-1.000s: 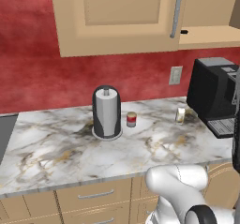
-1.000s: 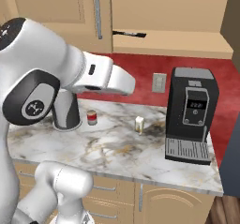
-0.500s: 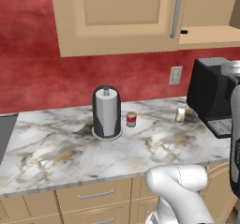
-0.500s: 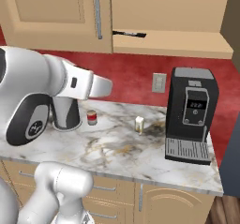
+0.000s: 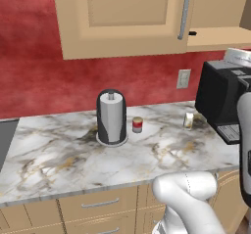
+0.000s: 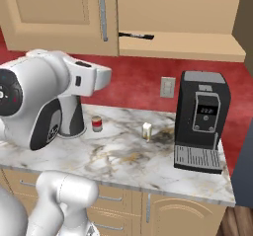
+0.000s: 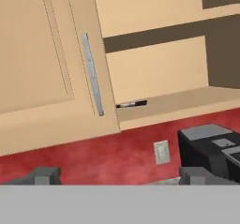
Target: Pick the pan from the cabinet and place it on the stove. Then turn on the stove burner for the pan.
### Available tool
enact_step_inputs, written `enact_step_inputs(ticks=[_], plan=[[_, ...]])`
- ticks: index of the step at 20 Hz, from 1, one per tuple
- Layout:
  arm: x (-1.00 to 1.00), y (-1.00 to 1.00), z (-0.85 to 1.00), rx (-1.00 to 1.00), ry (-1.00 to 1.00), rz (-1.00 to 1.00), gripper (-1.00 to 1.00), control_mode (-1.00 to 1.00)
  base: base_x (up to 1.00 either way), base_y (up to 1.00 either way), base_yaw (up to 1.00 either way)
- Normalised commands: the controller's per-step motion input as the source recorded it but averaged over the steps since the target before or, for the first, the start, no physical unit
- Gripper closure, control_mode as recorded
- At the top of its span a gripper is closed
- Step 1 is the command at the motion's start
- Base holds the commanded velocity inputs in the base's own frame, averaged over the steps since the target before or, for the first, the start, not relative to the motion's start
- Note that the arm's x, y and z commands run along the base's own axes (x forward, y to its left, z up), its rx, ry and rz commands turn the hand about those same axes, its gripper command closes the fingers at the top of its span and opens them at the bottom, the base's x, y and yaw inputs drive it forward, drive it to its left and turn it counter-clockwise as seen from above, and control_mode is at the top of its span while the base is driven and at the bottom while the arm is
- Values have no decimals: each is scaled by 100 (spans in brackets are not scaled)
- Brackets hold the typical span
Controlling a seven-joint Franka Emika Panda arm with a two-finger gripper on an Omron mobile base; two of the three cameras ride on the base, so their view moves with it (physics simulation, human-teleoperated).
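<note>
The tool [image 7: 117, 175] is seen at the bottom of the hand view, its two dark fingertips [image 7: 44, 175] spread wide apart with nothing held between them. It is aimed at the cabinet [image 7: 51, 59], whose closed door with a long grey bar handle [image 7: 93, 74] fills the upper left of that frame. To the right of the door an open compartment is shown, and on its lowest shelf the thin black handle of the pan [image 7: 131, 104], silver farther back and ending in a black tip, pokes out from behind the door edge; the pan's round body is hidden. The same handle is seen near the top centre of the right base view. Below the cabinet a red wall with a wall outlet [image 7: 161, 152] is visible. On the marbled surface [image 5: 59, 159] stand a paper towel holder [image 5: 111, 117], a small red can [image 5: 138, 125] just beside it, a small pale shaker [image 5: 188, 121] and, at the right edge, a black coffee machine [image 6: 201, 120].
</note>
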Motion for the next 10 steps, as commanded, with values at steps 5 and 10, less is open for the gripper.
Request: enact_step_inputs(ticks=[5,10], plan=[[18,24,48,0,-27,5,-100,-100,0,0,0],[28,29,33,0,-22,1,-100,-100,0,0,0]])
